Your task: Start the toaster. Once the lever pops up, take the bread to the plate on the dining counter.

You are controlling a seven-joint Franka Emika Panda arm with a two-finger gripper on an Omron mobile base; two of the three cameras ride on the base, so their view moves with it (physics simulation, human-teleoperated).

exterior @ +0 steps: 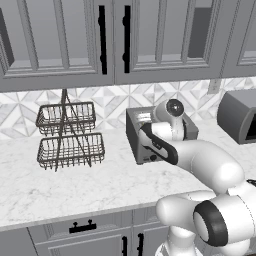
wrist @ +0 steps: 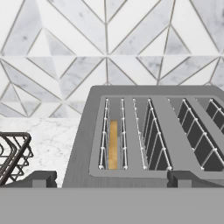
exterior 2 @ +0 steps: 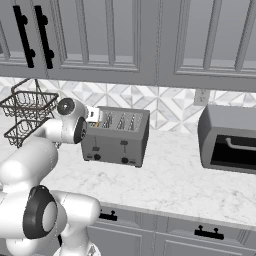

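Down in the leftmost slot of the toaster (wrist: 148, 131) on the counter (exterior: 75, 185), the bread (wrist: 113, 145) stands on edge, likely light and crumbly, best pinched gently across its faces near the top crust by the wide-open, empty claw (wrist: 111, 177) above.

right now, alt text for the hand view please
Looking down along the open gripper onto the top of a grey toaster, with the tan crust of a bread slice showing in its leftmost slot. A wire basket sits at left on the marble counter, with patterned tiles behind.
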